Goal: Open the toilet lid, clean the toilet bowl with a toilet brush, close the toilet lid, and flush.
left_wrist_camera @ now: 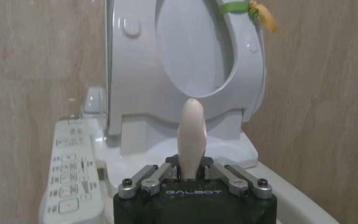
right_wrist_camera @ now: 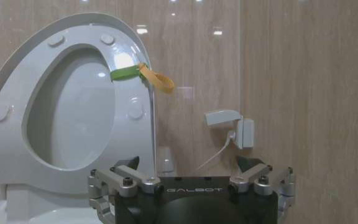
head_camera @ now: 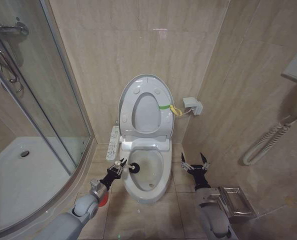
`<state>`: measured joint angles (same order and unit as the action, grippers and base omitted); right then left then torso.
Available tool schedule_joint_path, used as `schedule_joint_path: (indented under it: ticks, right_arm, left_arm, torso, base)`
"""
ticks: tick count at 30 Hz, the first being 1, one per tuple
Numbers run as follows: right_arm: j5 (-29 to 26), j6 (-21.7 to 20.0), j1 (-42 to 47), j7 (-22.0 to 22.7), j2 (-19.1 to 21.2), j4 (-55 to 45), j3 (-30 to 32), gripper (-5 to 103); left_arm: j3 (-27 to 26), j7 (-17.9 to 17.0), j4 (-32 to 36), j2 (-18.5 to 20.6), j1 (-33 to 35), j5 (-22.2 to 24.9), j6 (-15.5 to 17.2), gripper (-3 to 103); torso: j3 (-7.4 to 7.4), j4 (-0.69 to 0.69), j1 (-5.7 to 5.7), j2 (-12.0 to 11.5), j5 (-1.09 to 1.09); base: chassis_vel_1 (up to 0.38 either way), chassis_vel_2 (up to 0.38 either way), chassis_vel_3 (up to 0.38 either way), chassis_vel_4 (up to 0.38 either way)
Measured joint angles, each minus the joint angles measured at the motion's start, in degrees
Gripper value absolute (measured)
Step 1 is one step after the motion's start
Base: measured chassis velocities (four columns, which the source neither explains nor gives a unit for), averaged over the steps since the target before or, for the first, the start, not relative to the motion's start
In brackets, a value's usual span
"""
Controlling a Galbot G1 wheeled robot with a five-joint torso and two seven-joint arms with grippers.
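The right gripper (right_wrist_camera: 191, 169), a black block lettered GALBOT with silver knuckles and two dark pointed fingers (right_wrist_camera: 127, 164), has those fingers spread wide apart with nothing between them. Beyond the finger on the toilet's side stands the large glossy white oval plastic toilet lid (right_wrist_camera: 129, 46), raised upright with the white ring-shaped seat (right_wrist_camera: 17, 135) against it. A thin green strap (right_wrist_camera: 125, 73) with a yellow loop (right_wrist_camera: 157, 80) hangs at the lid's edge. Beyond the other finger, a small white wall box (right_wrist_camera: 232, 126) trails a thin white cable (right_wrist_camera: 213, 156) down the beige tiled wall (right_wrist_camera: 303, 70).
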<state>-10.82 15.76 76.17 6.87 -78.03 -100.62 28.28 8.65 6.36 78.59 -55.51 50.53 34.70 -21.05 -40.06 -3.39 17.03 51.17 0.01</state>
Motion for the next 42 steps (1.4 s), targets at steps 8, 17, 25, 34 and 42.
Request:
schedule_joint_path:
  ticks: [8, 17, 25, 34, 42]
  right_arm:
    - [0.00, 0.00, 0.00, 0.00, 0.00, 0.00, 0.00, 100]
    - [0.00, 0.00, 0.00, 0.00, 0.00, 0.00, 0.00, 100]
    - [0.00, 0.00, 0.00, 0.00, 0.00, 0.00, 0.00, 100]
    - [0.00, 0.00, 0.00, 0.00, 0.00, 0.00, 0.00, 100]
    - [0.00, 0.00, 0.00, 0.00, 0.00, 0.00, 0.00, 100]
  left_arm:
    - [-1.00, 1.71, -1.50, -2.00, -0.70, -0.53, -2.02, 19]
    - [-2.58, 5.11, -1.92, -5.36, -0.83, -5.72, -8.04, 19]
    - [-3.29, 8.16, -2.76, -9.28, -0.43, -7.09, -13.18, 19]
    - [-0.94, 2.77, 1.85, -10.98, -0.07, -3.65, -8.54, 19]
    - [2.62, -0.76, 5.16, -10.02, 1.58, -1.84, -5.09, 19]
  torso:
    - [0.00, -0.01, 0.00, 0.00, -0.01]
    - [0.00, -0.02, 0.00, 0.00, 0.00]
    - [0.00, -0.01, 0.00, 0.00, 0.00]
    - [0.00, -0.02, 0.00, 0.00, 0.01]
    - [0.00, -0.01, 0.00, 0.00, 0.00]
  base:
    - [0.000, 0.000, 0.000, 0.000]
    - [0.000, 0.000, 0.000, 0.000]
    - [0.000, 0.000, 0.000, 0.000]
    - [0.000, 0.000, 0.000, 0.000]
    - [0.000, 0.000, 0.000, 0.000]
